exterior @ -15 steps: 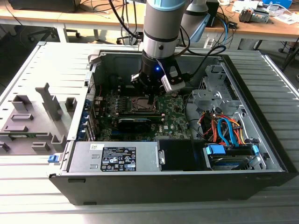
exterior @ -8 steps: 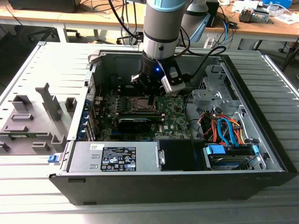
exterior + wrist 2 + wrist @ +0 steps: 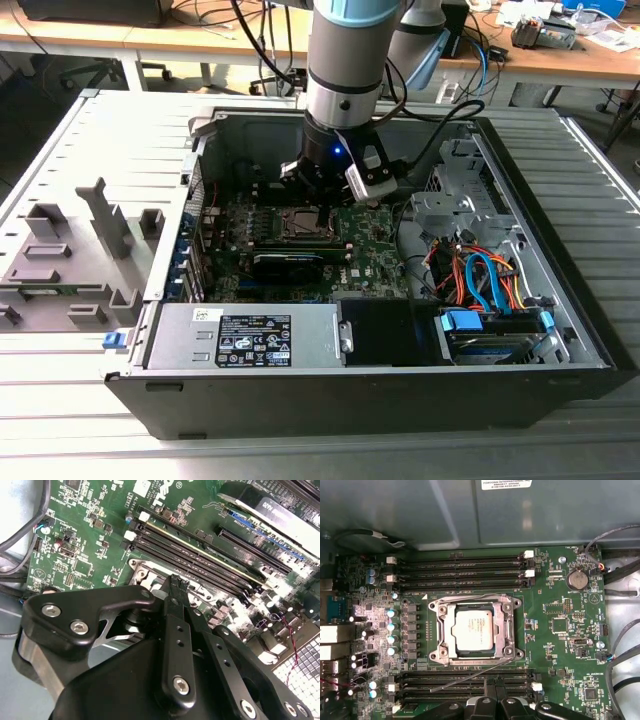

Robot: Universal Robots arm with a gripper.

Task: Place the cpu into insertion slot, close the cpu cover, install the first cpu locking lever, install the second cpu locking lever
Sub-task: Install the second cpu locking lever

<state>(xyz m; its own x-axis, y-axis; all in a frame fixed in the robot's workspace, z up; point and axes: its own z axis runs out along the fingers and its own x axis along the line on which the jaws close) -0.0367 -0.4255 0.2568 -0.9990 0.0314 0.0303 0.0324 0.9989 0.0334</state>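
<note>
- An open computer case (image 3: 180, 400) lies on a slatted table (image 3: 60, 400), and the arm's gripper (image 3: 492, 700) hangs over the green motherboard (image 3: 560, 605).
- In the first wrist view, the cpu (image 3: 473, 629) sits in the insertion slot (image 3: 449, 652), with the cpu cover (image 3: 472, 601) lying closed around it.
- A thin locking lever (image 3: 465, 676) sticks out diagonally, seemingly unlatched, just beside the gripper.
- The gripper's fingers (image 3: 176, 607) look pressed together, holding nothing.
- My judgement: a good press meets the lever squarely, sweeping it down under its hook without scraping nearby memory slots (image 3: 465, 570).

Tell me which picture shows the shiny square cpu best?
The first wrist view: the cpu faces the camera, whole, framed by the cpu cover. In the exterior view it's a small patch under the arm. In the second wrist view, I can't make it out.
</note>
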